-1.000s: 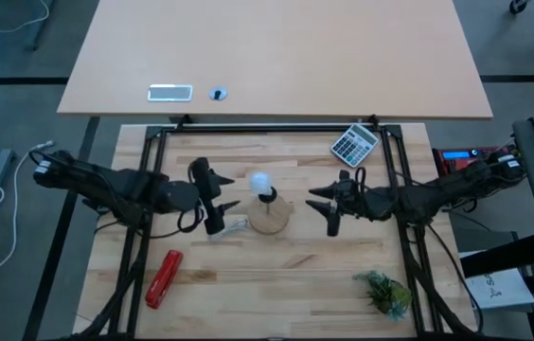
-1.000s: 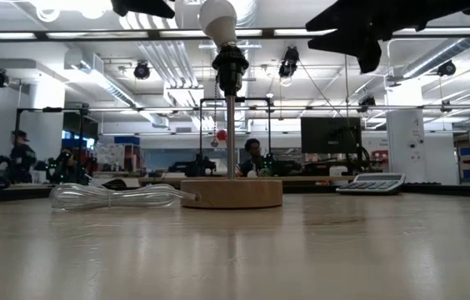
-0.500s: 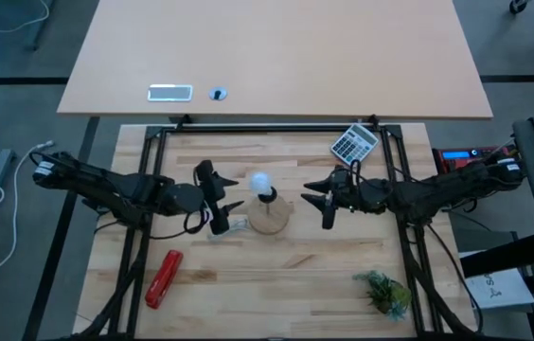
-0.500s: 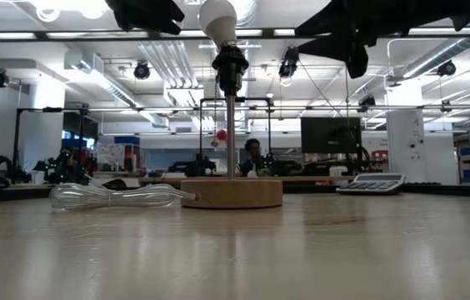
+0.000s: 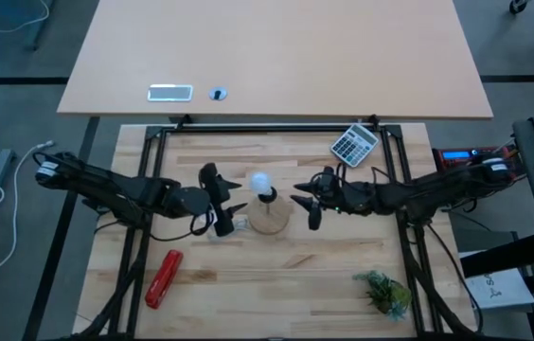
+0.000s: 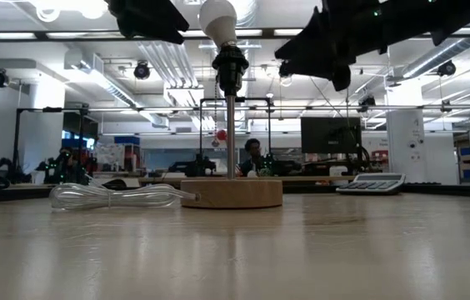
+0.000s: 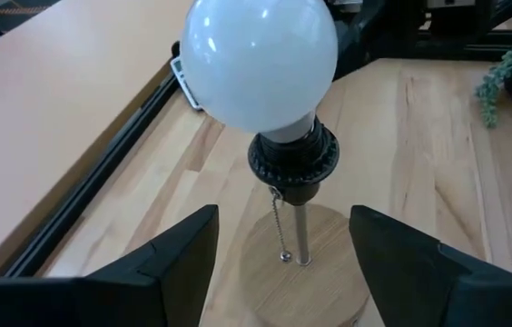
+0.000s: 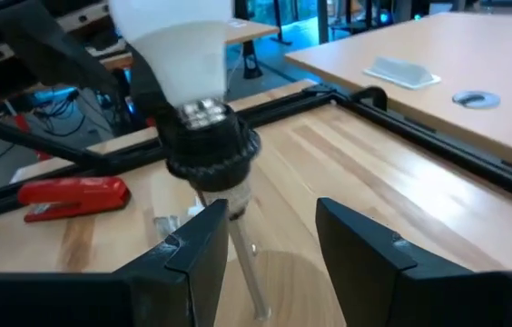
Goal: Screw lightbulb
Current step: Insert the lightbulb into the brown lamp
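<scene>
The white lightbulb stands upright with its silvery screw end in the black socket. The socket tops a thin stem on the round wooden base. Part of the thread shows above the socket rim. My left gripper is open just left of the lamp, level with the bulb, and points at the stem. My right gripper is open just right of the lamp at socket height. Neither touches the lamp.
A clear coiled cord lies left of the base. A red stapler lies near left, a small plant near right and a calculator far right. A second table stands beyond the far edge.
My right gripper has moved toward the table's left edge, closer to the lamp, and sunk a little. My left gripper has come down and edged toward the lamp. The bulb and lamp have stayed still.
</scene>
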Robot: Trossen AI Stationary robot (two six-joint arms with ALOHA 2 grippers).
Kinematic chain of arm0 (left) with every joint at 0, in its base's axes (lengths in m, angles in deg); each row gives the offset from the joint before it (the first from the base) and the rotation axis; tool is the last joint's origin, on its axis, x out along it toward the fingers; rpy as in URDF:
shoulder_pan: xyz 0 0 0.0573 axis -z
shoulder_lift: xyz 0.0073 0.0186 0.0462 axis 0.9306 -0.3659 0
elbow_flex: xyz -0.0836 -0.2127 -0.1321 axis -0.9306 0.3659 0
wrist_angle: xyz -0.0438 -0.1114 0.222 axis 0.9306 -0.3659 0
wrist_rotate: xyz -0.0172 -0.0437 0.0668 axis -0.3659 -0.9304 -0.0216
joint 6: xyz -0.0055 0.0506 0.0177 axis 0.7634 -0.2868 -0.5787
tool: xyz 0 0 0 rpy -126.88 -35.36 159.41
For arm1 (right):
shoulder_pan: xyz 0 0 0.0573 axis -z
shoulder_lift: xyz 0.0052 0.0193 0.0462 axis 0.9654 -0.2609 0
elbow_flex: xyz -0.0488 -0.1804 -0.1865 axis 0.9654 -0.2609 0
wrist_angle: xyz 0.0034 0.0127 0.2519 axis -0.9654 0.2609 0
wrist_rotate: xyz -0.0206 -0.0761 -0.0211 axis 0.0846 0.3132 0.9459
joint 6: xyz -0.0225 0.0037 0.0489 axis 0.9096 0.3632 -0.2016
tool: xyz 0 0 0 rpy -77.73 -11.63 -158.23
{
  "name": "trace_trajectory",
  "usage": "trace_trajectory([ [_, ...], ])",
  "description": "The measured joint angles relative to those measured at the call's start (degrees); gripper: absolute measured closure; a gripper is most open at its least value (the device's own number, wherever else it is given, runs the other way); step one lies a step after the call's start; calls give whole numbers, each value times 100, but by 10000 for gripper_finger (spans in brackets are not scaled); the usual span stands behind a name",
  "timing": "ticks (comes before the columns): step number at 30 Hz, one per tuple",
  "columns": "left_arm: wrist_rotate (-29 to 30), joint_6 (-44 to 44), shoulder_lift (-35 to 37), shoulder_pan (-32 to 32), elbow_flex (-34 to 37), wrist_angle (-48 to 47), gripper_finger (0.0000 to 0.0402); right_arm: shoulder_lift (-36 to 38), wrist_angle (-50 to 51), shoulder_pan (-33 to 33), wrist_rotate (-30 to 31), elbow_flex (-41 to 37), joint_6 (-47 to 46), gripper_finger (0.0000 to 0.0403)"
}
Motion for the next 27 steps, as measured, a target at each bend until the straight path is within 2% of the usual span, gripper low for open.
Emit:
trace_trajectory([
  [5,54,-192,-117,0,2,238,153,-138,47,40,77,356,373,238],
  [9,426,-316,-202,-12,2,394,155,-247,154,180,225,775,577,240],
  [15,225,-553,-240,-24,3,696,165,-663,445,388,-966,1443,657,248],
  [20,193,-676,-235,-20,4,862,164,-1089,1078,396,-997,1983,822,244],
  [27,-201,-1006,-352,-27,4,1307,170,-1565,1832,396,-996,2704,970,233],
])
